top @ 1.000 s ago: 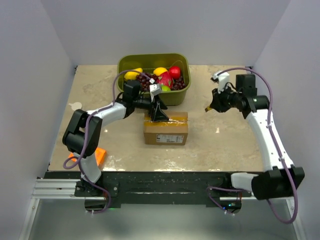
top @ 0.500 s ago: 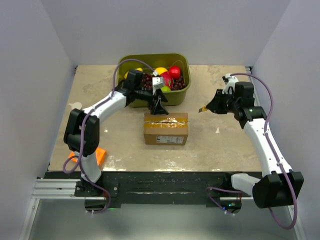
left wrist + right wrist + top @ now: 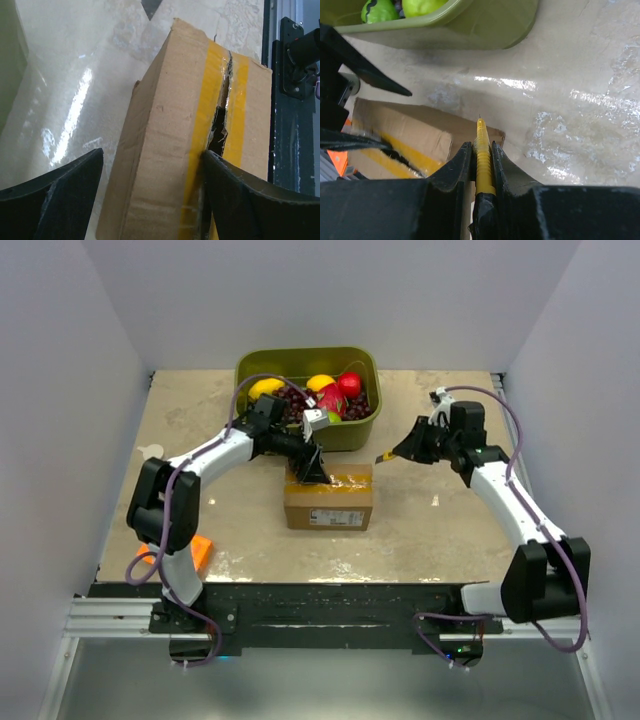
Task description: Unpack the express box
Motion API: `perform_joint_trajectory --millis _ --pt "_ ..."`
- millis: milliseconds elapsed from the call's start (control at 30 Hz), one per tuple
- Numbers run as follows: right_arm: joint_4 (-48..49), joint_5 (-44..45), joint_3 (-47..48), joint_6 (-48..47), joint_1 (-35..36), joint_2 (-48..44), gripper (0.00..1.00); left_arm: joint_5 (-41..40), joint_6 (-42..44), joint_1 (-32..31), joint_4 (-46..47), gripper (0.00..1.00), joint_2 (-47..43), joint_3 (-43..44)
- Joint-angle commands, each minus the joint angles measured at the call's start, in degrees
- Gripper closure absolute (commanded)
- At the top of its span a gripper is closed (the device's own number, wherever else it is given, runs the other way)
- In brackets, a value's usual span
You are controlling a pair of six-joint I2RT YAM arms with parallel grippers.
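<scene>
Box (image 3: 328, 498) is being worked on the surface (image 3: 440, 530), before fruit tub (image 3: 360, 435) | left pincer (image 3: 150, 200) is being held wide astride its slit tape (image 3: 220, 115), likely for flap prying | yellow tool (image 3: 482, 145) is being gripped by right pincer (image 3: 481, 155), readied nearby.

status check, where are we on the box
Left gripper open, astride one flap of the brown cardboard express box. Right gripper shut on thin yellow cutter. Tape seam slit. Green fruit tub close behind.

Overhead view from high behind; both wrist views close, angled onto the shared express box (image 3: 335, 506).
</scene>
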Motion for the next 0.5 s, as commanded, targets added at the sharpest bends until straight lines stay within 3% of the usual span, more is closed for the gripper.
perform_joint_trajectory --millis 0,267,433,467 --pt "6.72 8.24 6.20 4.29 1.32 3.23 1.00 -7.66 0.03 1.48 -8.85 0.23 -2.37 -0.01" --pt "9.62 4.76 9.02 8.94 0.18 5.88 1.00 -1.89 -17.17 7.11 2.37 0.29 -7.83 -6.97" --pt "18.23 -3.49 -0.80 14.03 -1.05 3.06 1.00 -2.85 -15.89 7.29 2.31 0.31 -8.35 -6.00" --pt "22.24 -6.99 -1.96 17.88 -1.05 3.41 1.00 -2.93 -11.88 7.20 -1.18 0.32 -8.27 -5.48"
